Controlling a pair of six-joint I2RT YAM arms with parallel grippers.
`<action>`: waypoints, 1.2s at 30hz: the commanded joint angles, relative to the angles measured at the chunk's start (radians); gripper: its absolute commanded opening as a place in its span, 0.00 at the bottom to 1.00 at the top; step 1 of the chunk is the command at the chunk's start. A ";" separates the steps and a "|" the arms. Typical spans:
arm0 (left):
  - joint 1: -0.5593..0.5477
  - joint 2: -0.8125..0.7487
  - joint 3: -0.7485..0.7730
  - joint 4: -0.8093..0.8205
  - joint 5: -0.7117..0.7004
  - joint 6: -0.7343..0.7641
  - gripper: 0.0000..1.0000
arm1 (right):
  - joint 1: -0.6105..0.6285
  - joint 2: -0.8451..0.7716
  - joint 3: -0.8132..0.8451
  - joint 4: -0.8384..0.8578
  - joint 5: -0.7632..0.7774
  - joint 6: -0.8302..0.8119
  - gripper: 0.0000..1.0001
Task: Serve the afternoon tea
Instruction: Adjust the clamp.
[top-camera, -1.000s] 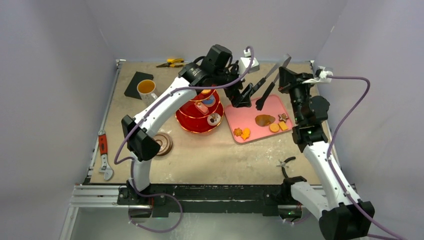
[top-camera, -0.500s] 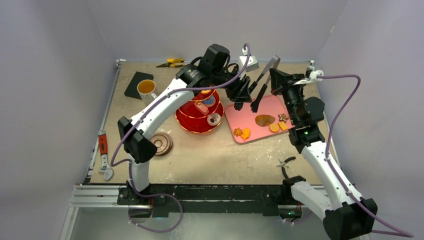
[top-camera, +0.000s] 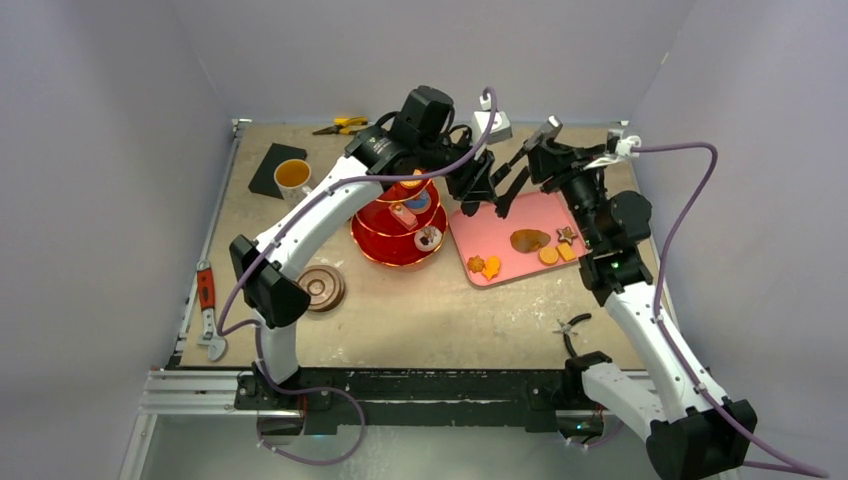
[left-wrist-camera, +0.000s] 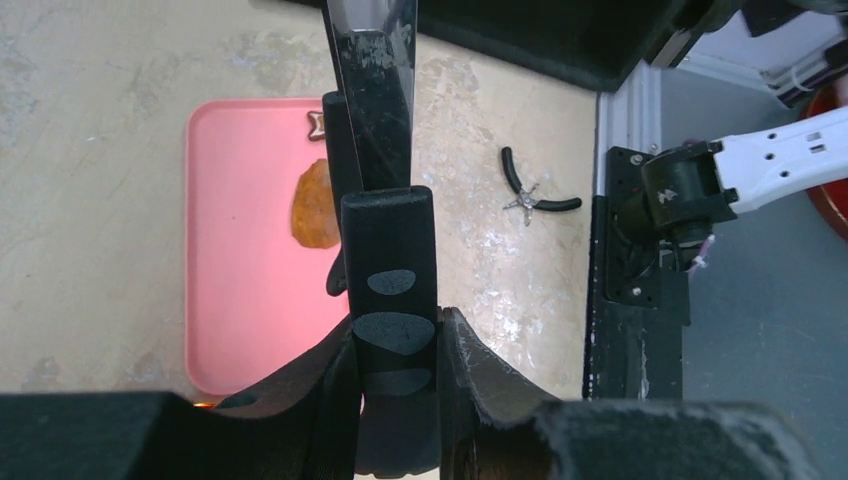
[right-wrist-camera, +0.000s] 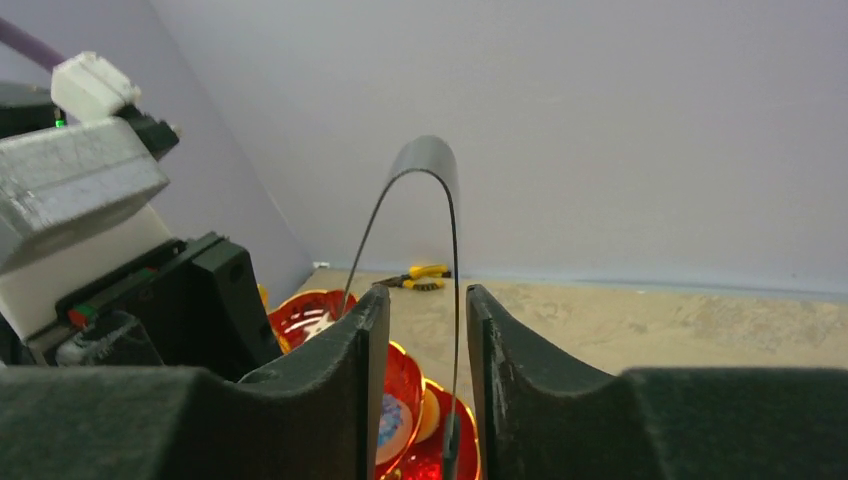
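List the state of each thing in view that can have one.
left gripper: closed on the black tongs.
right gripper: jaws apart around the tongs' bend, grip unclear.
black tongs: in the air over the pink tray, between both grippers.
white mug: upright, holding amber tea.
three-tier stand: upright, loaded with pastries.
pink tray: flat, biscuits on it.
brown saucer: lying flat.

Red three-tier stand (top-camera: 380, 247) upright, centre, pastries (top-camera: 428, 237) on tiers; tea mug (top-camera: 293, 177) far-left; brown saucers (top-camera: 323, 287) near-left
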 joint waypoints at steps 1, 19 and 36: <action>0.002 -0.088 -0.010 0.047 0.096 0.022 0.00 | 0.005 -0.023 0.021 -0.022 -0.145 0.035 0.47; 0.069 -0.139 -0.052 0.121 0.248 -0.036 0.00 | 0.005 0.017 0.067 -0.143 -0.410 -0.062 0.70; 0.069 -0.192 -0.122 0.140 0.010 -0.072 0.80 | 0.004 -0.034 0.027 0.010 -0.255 -0.058 0.00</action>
